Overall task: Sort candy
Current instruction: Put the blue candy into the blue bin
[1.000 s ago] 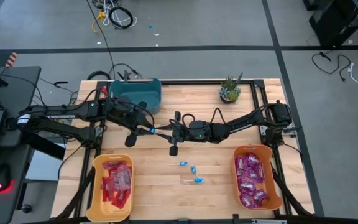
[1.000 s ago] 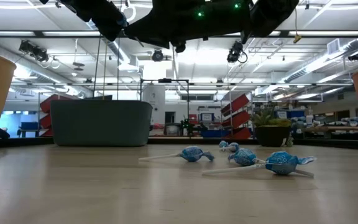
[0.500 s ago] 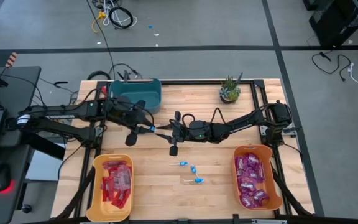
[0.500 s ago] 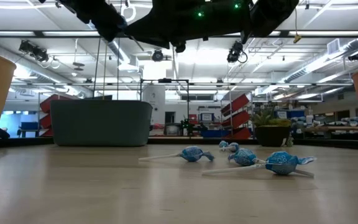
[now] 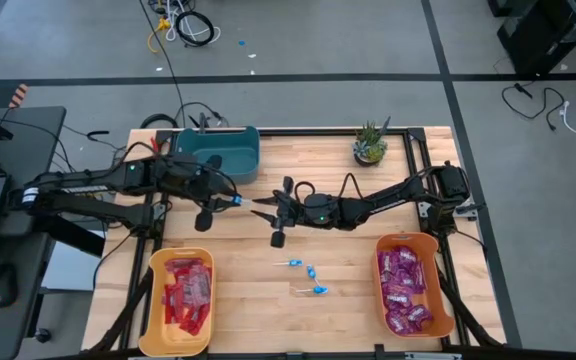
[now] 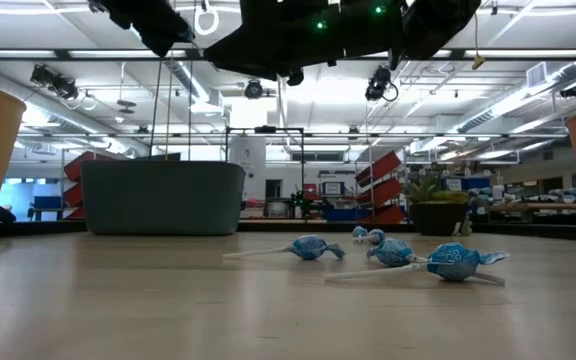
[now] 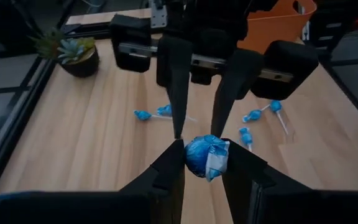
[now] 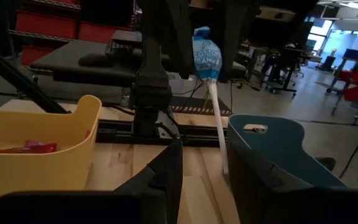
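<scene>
A blue lollipop [image 7: 205,155] on a white stick [image 8: 216,118] hangs in the air over the table's middle, with my left gripper [image 5: 230,203] shut on it. My right gripper [image 5: 268,207] faces it from the table's right, open, its fingers [image 8: 166,168] standing on either side of the stick's free end. I cannot tell whether they touch the stick. Several more blue lollipops [image 5: 311,273] lie flat on the wood below, nearer the front edge. Red packets fill the yellow bin [image 5: 158,300], and purple packets fill the orange bin [image 5: 446,300]. My left gripper pinches the lollipop's wrapped blue head [image 7: 197,155] between its two fingertips. The fingers come from the table's left, slanting a little downward. The lollipop is lifted clear of the table, and its stick points away toward my right gripper.
A teal bin [image 5: 218,150] stands at the far left, behind my left arm. A small potted plant [image 5: 370,143] sits at the far right. Bare wood lies between the yellow and orange bins, around the loose lollipops.
My left gripper has drawn back toward the table's left edge and slightly up, taking the lollipop with it away from my right gripper. My right arm has kept its place.
</scene>
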